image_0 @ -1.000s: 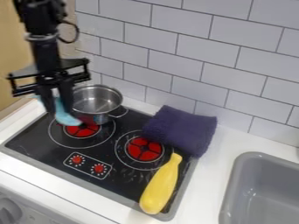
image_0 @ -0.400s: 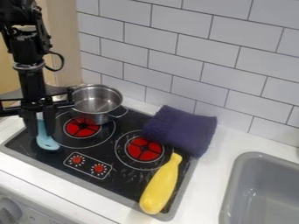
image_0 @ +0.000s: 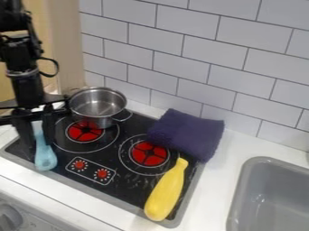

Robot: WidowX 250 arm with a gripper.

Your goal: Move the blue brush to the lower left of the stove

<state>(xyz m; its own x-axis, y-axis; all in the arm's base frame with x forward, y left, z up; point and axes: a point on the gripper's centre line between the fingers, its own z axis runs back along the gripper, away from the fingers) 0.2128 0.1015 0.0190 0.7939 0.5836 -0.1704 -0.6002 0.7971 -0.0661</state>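
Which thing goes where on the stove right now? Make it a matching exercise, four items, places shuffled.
Things:
1. Blue brush
2. Metal pot
3. Purple cloth
4. Yellow bottle-shaped object

Places, as the camera sees them:
A. Over the back right corner of the stove
B. Lengthwise near the stove's right edge, narrow end toward the cloth
C. Between the fingers of the gripper, at the stove's left side
D. At the back left, behind the left red burner

Pairs: 1-C, 2-D, 3-A, 4-B
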